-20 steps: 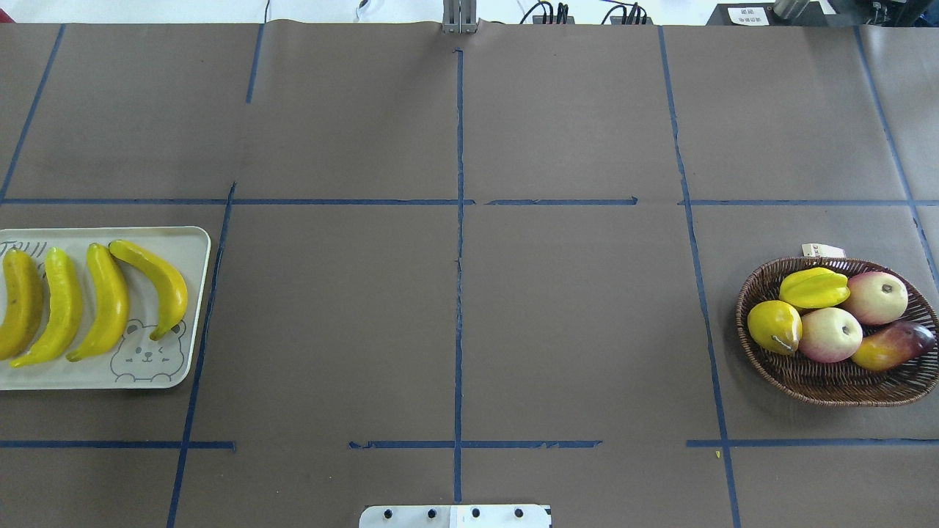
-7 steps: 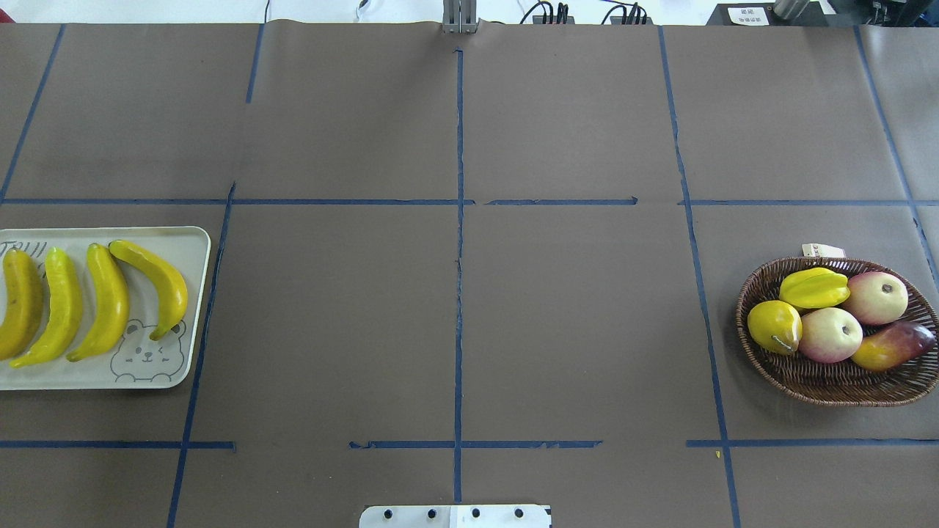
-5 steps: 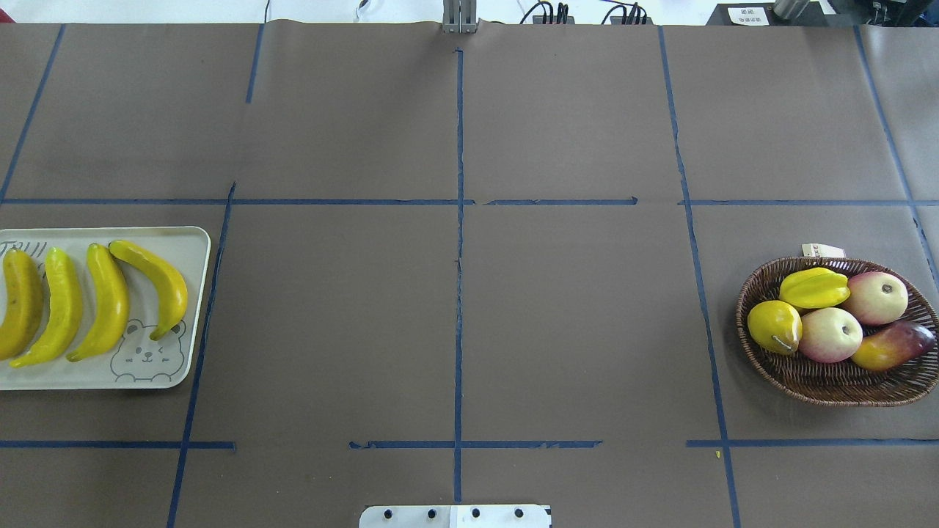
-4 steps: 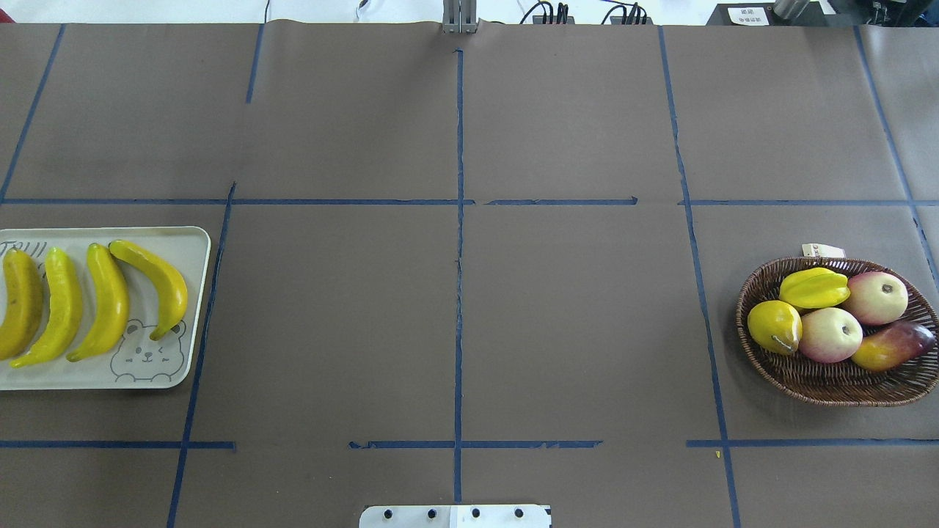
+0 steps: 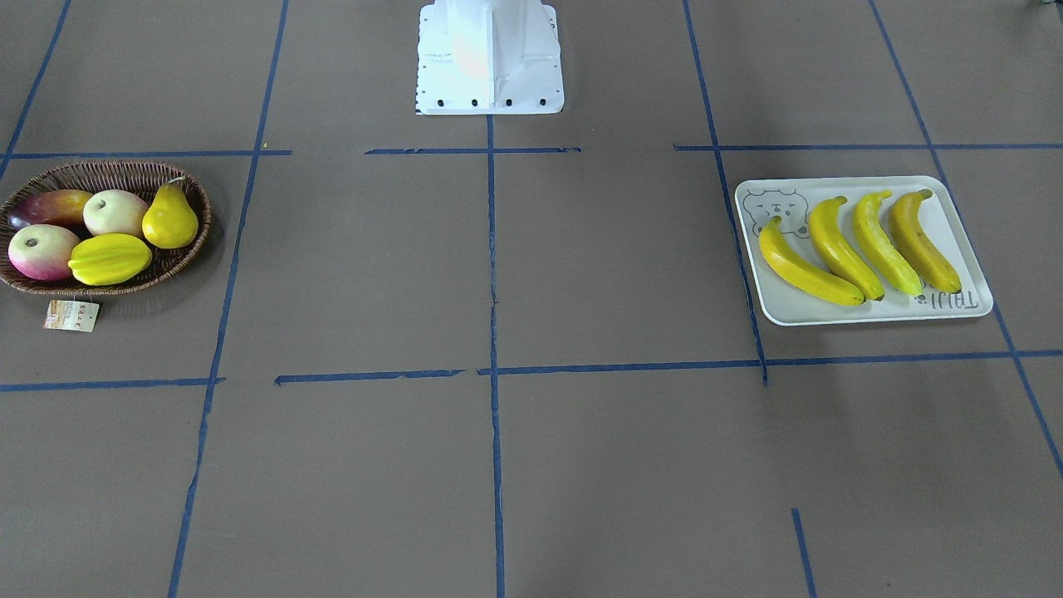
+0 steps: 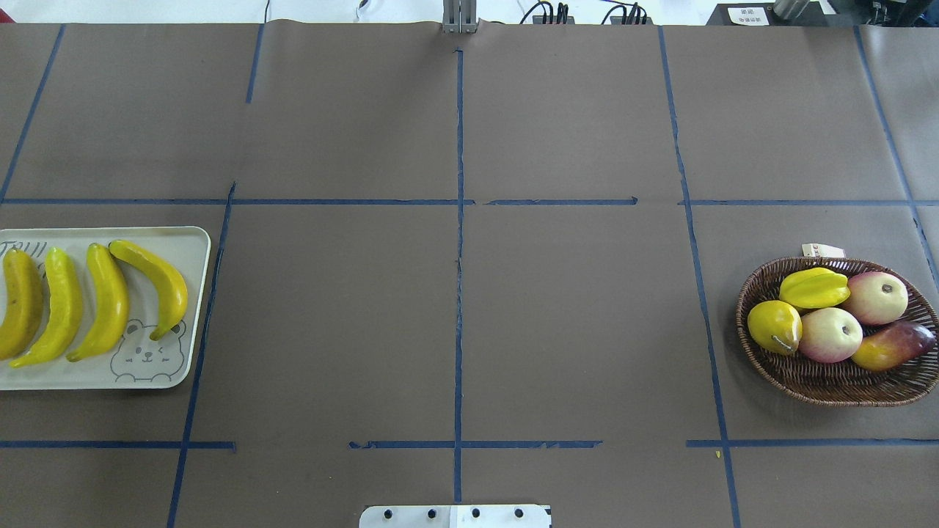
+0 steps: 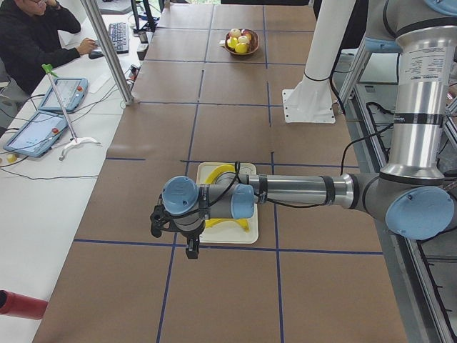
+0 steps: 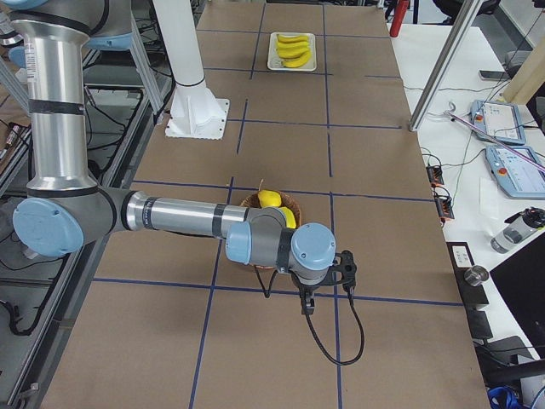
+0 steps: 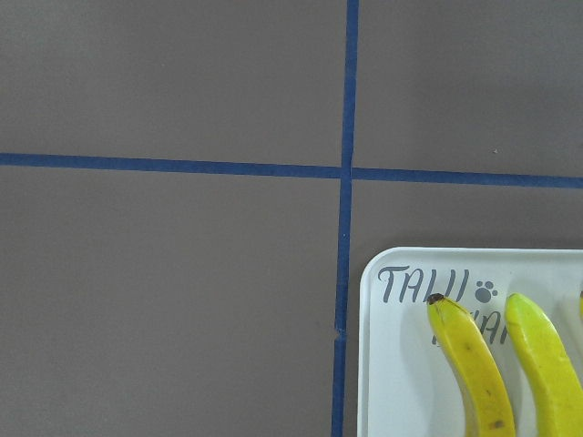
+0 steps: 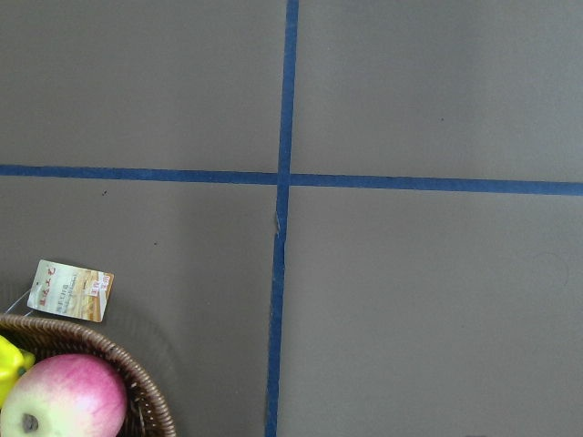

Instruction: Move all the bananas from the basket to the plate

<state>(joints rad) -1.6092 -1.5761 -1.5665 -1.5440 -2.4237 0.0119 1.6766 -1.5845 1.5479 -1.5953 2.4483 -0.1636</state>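
Note:
Several yellow bananas (image 6: 110, 301) (image 5: 839, 249) lie side by side on the off-white plate (image 6: 187, 242) (image 5: 830, 309) at the table's left end. The left wrist view shows the plate's lettered corner (image 9: 401, 364) and two banana tips (image 9: 474, 364). At the right end, the brown wicker basket (image 6: 836, 381) (image 5: 100, 166) holds only other fruit. My left gripper (image 7: 173, 232) hovers beyond the plate's outer end and my right gripper (image 8: 328, 285) hovers beyond the basket. Both show only in the side views, so I cannot tell whether they are open or shut.
In the basket are a starfruit (image 6: 813, 287), a pear (image 6: 774, 326), two apples (image 6: 830, 334) and a mango (image 6: 891, 346). Its paper tag (image 10: 71, 290) lies on the table. The robot's white base (image 5: 488, 58) stands mid-table. A person (image 7: 32, 36) sits at a side desk.

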